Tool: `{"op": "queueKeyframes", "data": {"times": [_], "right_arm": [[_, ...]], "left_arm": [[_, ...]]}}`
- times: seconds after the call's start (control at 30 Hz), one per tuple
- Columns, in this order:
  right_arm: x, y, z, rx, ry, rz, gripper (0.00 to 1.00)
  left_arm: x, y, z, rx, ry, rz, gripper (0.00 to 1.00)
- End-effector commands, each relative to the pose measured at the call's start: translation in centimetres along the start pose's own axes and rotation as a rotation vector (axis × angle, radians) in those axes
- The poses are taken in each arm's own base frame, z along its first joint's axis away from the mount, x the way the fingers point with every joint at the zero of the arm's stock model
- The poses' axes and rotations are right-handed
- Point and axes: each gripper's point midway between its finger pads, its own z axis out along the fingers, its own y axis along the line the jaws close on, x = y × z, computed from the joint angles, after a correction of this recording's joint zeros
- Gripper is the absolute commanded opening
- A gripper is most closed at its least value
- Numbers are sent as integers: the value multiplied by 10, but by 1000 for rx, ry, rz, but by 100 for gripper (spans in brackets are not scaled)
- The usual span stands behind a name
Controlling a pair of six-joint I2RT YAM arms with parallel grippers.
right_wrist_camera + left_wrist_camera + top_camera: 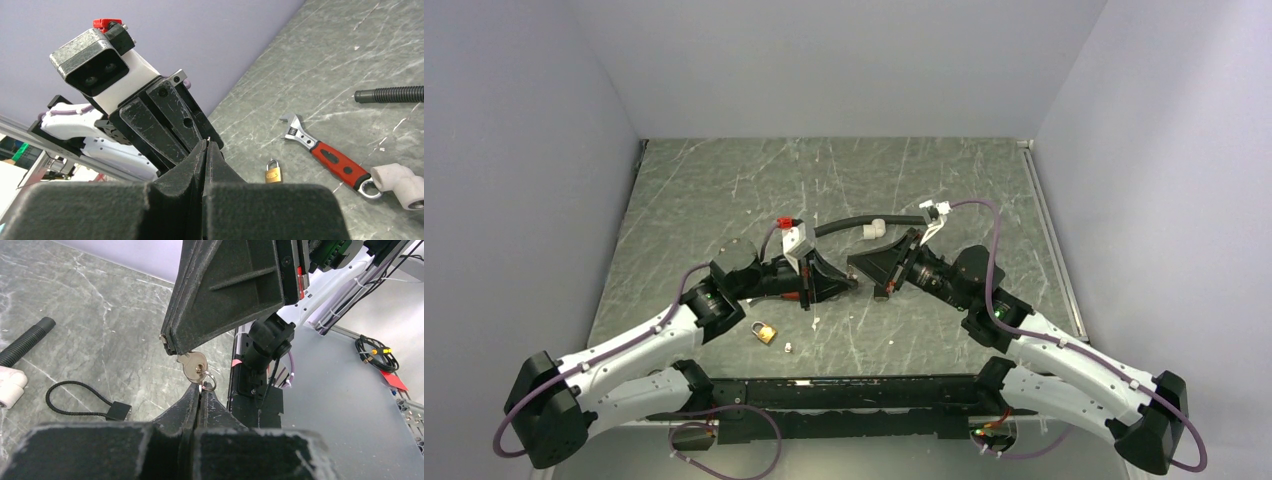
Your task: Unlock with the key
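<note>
Here, above the middle of the grey marbled table [724,190], the 2 grippers meet tip to tip; the right gripper [169,344] is clenched on the blade of the key [192,364], whose silvery round head hangs out below its fingertips, clear of the table; the left gripper [200,389] is pressed fully together just under that head, its tips nipping the small key ring [209,381] threaded through it; the key therefore sits in the air between both tools, well apart from the brass padlock [764,331], which lies flat on the table nearer and to the left, beside the left arm; a small white scrap [788,347] lies just right of the padlock; further off, a red-handled wrench [332,157] rests between the padlock and a white elbow fitting [400,182]; a black ribbed hose [390,94] lies beyond them; a black looped cord [75,400] lies on the table too.
</note>
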Motion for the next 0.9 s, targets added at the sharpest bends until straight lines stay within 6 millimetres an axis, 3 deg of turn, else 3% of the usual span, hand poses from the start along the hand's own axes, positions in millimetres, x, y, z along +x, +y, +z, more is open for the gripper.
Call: {"op": "queueKeyframes", "data": {"times": [0.0,0.53,0.67,0.8,0.87], "right_arm": [[-18,15,0,-36,-55,-8,0],[-16,-10,-14,103,-43,-85,1],[-18,-10,-21,124,-37,-119,16],[-24,-11,-28,157,-23,-191,59],[-29,-9,-31,156,-21,-257,72]], "left_arm": [[-9,-5,-4,10,-36,17,0],[-6,5,-19,-134,97,-33,0],[-1,12,-18,-172,140,-68,0],[-4,13,-19,-206,190,-107,0],[-7,11,-22,-230,231,-132,0]]}}
